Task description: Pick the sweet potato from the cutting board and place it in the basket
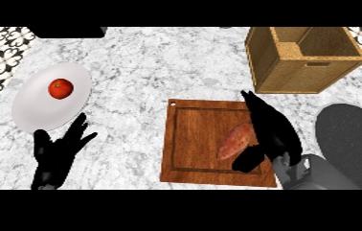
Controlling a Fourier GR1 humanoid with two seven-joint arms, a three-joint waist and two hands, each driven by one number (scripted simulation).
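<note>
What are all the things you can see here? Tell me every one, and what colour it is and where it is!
sweet potato: one, reddish-orange, lying on the right part of the cutting board
cutting board: one, brown wood, lower middle of the counter
basket: one, tan woven, upper right, open at the top
plate: one, white, at the left
tomato: one, red, on the plate
counter: one, grey-white marble, under everything
dark object: one, black, top left edge, too cut off to name
left hand: one, black, lower left, open, resting just below the plate
right hand: one, black, at the sweet potato's right side, fingers straight, thumb by its lower end
</note>
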